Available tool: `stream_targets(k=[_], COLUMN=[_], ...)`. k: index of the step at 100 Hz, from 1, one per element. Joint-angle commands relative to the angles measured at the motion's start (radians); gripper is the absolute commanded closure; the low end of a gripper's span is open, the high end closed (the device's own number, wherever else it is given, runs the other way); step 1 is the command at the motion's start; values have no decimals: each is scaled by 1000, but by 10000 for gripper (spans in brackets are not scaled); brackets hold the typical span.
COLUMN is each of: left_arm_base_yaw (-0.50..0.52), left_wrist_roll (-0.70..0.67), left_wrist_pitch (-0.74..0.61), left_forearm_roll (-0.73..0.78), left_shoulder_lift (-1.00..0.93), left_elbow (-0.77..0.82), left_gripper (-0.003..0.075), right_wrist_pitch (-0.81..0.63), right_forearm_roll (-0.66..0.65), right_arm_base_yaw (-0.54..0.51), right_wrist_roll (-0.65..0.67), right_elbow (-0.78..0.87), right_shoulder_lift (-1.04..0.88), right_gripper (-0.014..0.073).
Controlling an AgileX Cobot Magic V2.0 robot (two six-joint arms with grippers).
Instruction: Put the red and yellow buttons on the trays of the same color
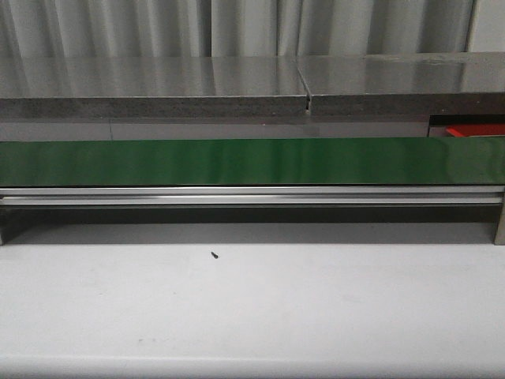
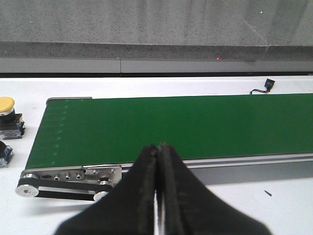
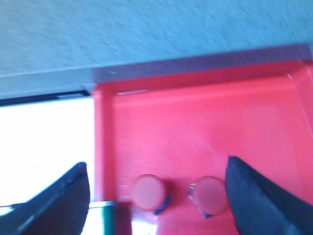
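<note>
The right hand [image 3: 156,196] is spread wide and grasps nothing; its 2 dark fingers [image 3: 264,200] show at the lower corners of the right wrist view. Between them, low in the frame, 2 red buttons [image 3: 149,192] [image 3: 210,195] rest inside the red tray [image 3: 205,127], side by side but apart, near the tray's left wall. Neither is touched by a finger (the picture is blurred, so fine contact cannot be judged).

The step in hand is judged to be a reach for a red button in the tray. It would be done well if the hand were lowered around one button, so that neither button is nudged against the other or toward the rim.

The left hand [image 2: 157,196] is clenched on nothing, at bottom centre of the left wrist view, above the near edge of the green belt [image 2: 186,127], which is bare. At the far left edge, a yellow button [image 2: 7,105] sits on the white bench [image 2: 288,200] beside the belt's end. No yellow tray is seen.

In the front view only a strip of the red tray [image 1: 473,129] shows at right, behind the belt [image 1: 237,162].
</note>
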Motion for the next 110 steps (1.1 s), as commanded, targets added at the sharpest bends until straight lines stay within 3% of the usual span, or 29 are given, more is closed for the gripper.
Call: stream_targets(k=[1, 23, 41, 72, 86, 110], left_arm_base_yaw=[-5, -5, -5, -5, -5, -5], left_wrist_roll=[-1, -1, -1, -1, -1, -1], left_wrist_pitch=[-61, -61, -61, -61, -61, -61], left_forearm_roll=[-25, -25, -25, -25, -25, -25], left_shoulder_lift=[0, 0, 0, 0, 0, 0], left_elbow=[-24, -24, -24, -24, -24, -24], left_gripper=[739, 739, 739, 739, 739, 739], right_wrist_pitch=[-56, -176, -276, -299, -301, -297], right_forearm_roll=[23, 23, 23, 23, 24, 23], right_arm_base_yaw=[44, 168, 270, 368, 369, 369], right_wrist_roll=[-33, -73, -92, -92, -92, -92], right_elbow=[23, 270, 553, 997, 1150, 1269], right_shoulder_lift=[-145, -401, -631, -1018, -1174, -1333], right_gripper=[22, 27, 80, 95, 242, 624])
